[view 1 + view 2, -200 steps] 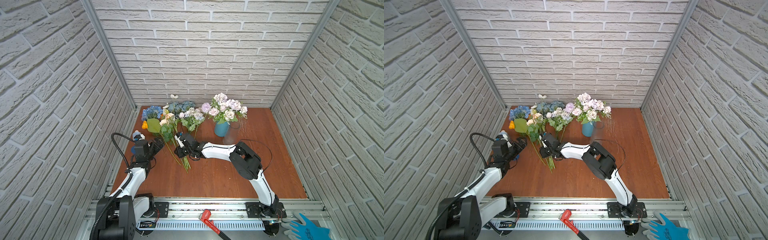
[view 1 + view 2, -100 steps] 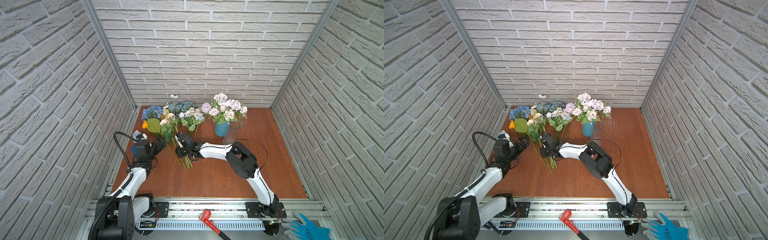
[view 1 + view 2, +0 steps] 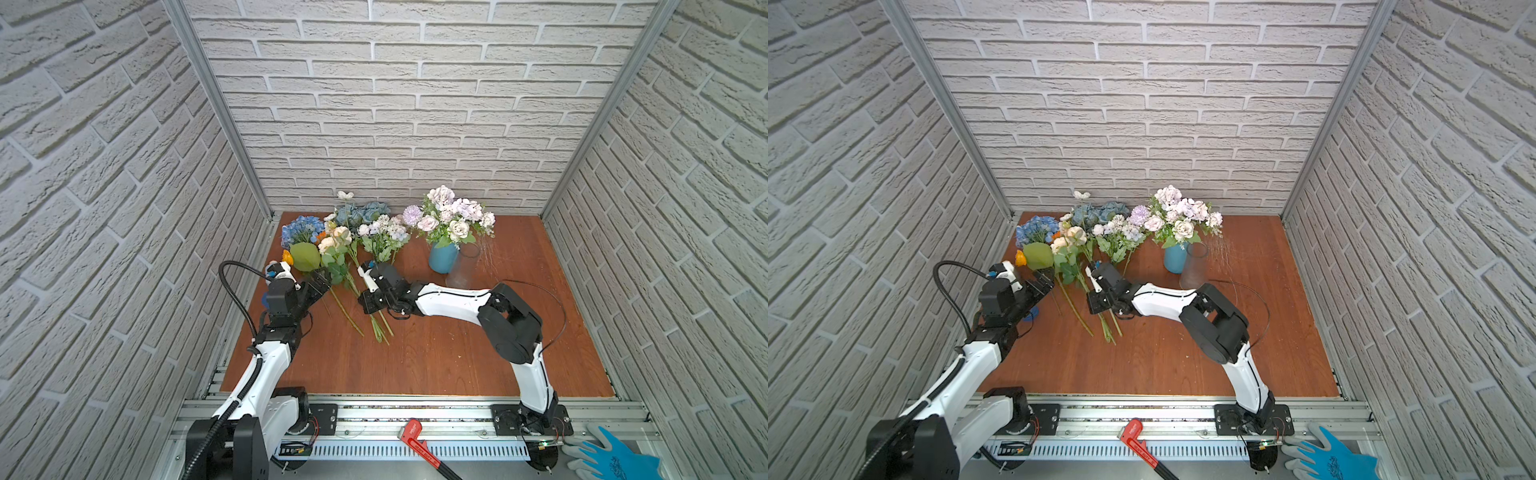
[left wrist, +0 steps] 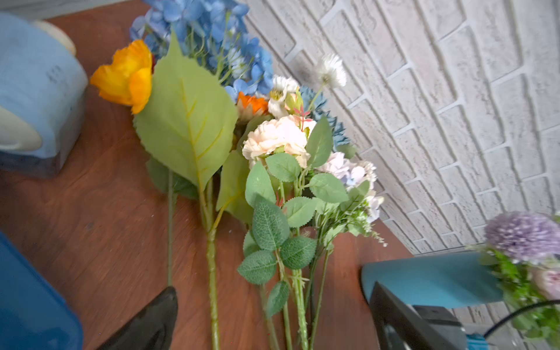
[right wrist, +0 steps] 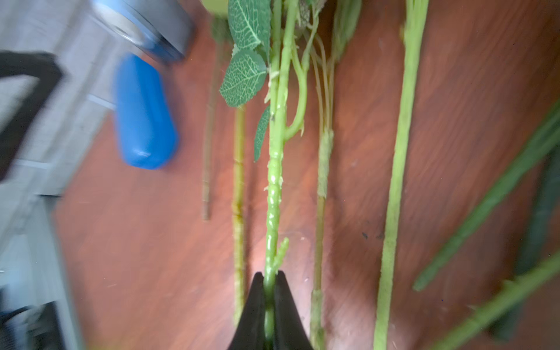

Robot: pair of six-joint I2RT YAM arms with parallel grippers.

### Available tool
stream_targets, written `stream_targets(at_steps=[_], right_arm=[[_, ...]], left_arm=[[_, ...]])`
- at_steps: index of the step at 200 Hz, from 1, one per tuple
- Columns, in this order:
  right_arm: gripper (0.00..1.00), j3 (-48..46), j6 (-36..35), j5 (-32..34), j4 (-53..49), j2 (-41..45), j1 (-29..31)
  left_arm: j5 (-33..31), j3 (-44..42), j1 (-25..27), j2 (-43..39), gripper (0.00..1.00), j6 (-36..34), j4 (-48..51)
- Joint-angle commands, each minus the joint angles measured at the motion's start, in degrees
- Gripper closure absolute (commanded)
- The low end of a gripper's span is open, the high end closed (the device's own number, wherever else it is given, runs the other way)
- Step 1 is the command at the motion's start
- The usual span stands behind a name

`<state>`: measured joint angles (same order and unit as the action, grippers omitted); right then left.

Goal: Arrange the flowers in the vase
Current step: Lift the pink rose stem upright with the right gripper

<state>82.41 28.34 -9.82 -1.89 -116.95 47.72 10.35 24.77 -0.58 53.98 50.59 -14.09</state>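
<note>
- Pinching 1 green stem, the right gripper has its fingers closed tight on it.
- That stem runs near-to-far among the loose flowers at far left, blooms toward the far wall.
- Left gripper, just left of them: fingers spread wide, empty.
</note>
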Motion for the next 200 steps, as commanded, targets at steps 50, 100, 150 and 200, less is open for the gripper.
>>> stream_targets(at_steps=[50, 100, 150, 200], right_arm=[[0.94, -5.86, 1.57, -8.66, 7.48, 14.39, -6.13], [0.94, -6.21, -6.35, -6.65, 4.4, 24.27, -7.69], [0.94, -9.07, -18.07, -4.99, 3.71, 34.64, -7.91], [0.94, -12.98, -24.59, -0.95, 1.83, 39.35, -7.91]], left_arm=[[10.79, 0.2, 0.89, -1.06, 0.06, -0.37, -16.82], [15.64, 4.41, 9.29, 1.24, 0.08, -7.68, -16.74], [19.71, 9.24, 16.74, 6.28, 0.07, -7.8, -23.25], [26.53, 16.03, 17.43, 8.97, 0.11, 0.38, -34.3]])
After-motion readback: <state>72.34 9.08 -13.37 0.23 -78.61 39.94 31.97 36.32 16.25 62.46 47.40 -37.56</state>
